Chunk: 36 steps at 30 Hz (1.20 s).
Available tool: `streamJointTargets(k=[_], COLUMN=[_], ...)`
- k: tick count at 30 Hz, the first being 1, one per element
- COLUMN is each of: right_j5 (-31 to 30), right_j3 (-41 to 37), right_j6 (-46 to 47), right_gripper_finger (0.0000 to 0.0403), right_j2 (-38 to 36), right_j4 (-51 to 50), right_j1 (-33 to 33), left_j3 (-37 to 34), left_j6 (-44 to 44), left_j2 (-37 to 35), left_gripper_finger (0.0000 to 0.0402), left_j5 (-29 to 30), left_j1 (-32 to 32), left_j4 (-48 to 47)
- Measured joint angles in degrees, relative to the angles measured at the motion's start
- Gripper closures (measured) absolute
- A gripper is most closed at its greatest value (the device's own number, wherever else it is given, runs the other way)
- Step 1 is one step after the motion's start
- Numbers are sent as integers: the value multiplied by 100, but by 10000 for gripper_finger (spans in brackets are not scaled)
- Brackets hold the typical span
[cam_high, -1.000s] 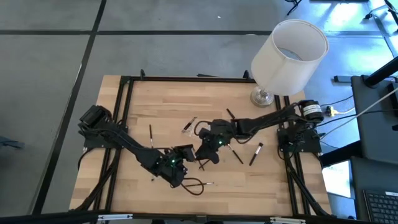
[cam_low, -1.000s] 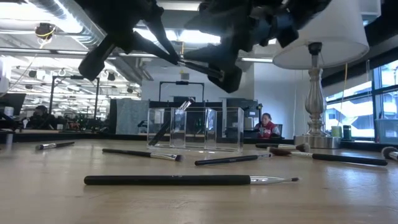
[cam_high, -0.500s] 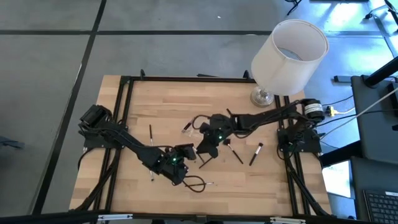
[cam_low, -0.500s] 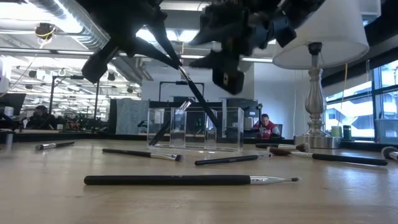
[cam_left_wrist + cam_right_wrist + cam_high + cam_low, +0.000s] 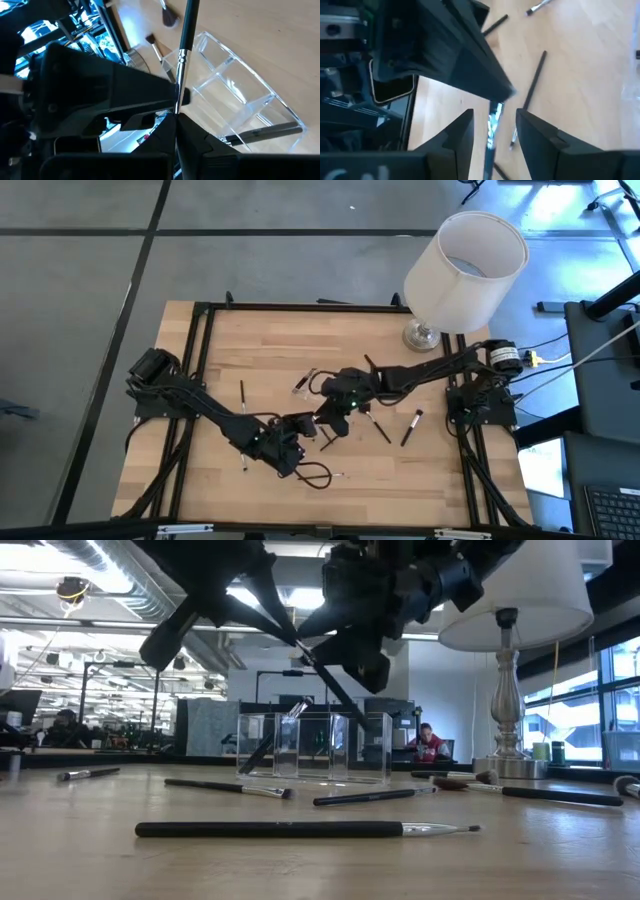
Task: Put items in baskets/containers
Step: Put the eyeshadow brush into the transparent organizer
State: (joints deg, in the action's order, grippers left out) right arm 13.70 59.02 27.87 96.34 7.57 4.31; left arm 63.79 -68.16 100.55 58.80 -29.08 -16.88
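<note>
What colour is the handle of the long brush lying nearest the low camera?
Black, with a silver ferrule and pale tip. The long brush shows best in the low view.

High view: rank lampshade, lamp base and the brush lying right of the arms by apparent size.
1. Lampshade, largest, though it stands nearer the camera.
2. Lamp base.
3. Brush: similar length to the base, far thinner.

- Wooden table (image 5: 230, 345) with a black frame.
- Clear compartment tray (image 5: 315, 748) stands on it.
- Makeup brushes lie scattered: one long brush (image 5: 300, 830) nearest the low camera.
- Lamp base (image 5: 420, 336) sits at the far right corner.
</note>
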Motion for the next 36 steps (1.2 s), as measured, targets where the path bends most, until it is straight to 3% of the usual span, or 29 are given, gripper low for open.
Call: streamJointTargets(k=[7, 9, 14, 17, 20, 26, 28, 31, 33, 36], right_j5=[-482, -503, -535, -808, -1109, -2251, -2601, -3208, -3460, -3618], right_j3=[0, 0, -2, -2, -2, -2, -2, -2, -42, -288], right_j6=[-141, -139, -345, -386, -528, -1046, -1258, -1940, -2757, -3101], right_gripper_finger=[264, 286, 383, 381, 381, 386, 384, 384, 384, 384], right_j2=[82, 76, 67, 67, 45, -298, -509, -766, -818, -668], right_j4=[150, 138, 141, 166, 201, 275, 398, 866, 1541, 2987], right_j1=[200, 202, 272, 309, 304, 303, 307, 309, 307, 265], left_j3=[0, 0, -4, -4, -8, -7, -7, -7, -5, -7], left_j6=[-4, 24, 502, 846, 1509, 3811, 4465, 5599, 6413, 7738], left_j2=[0, 0, -2, -2, -2, -76, -238, -579, -834, -1184], left_gripper_finger=[397, 398, 391, 385, 378, 353, 341, 323, 313, 302], left_j5=[-148, -150, -192, -142, 177, 1519, 1245, 212, -344, -880], left_j1=[0, 0, 4, 4, 10, -60, -116, -97, 4, 157], left_j4=[216, 214, 202, 211, 185, -198, -437, -873, -1251, -1985])
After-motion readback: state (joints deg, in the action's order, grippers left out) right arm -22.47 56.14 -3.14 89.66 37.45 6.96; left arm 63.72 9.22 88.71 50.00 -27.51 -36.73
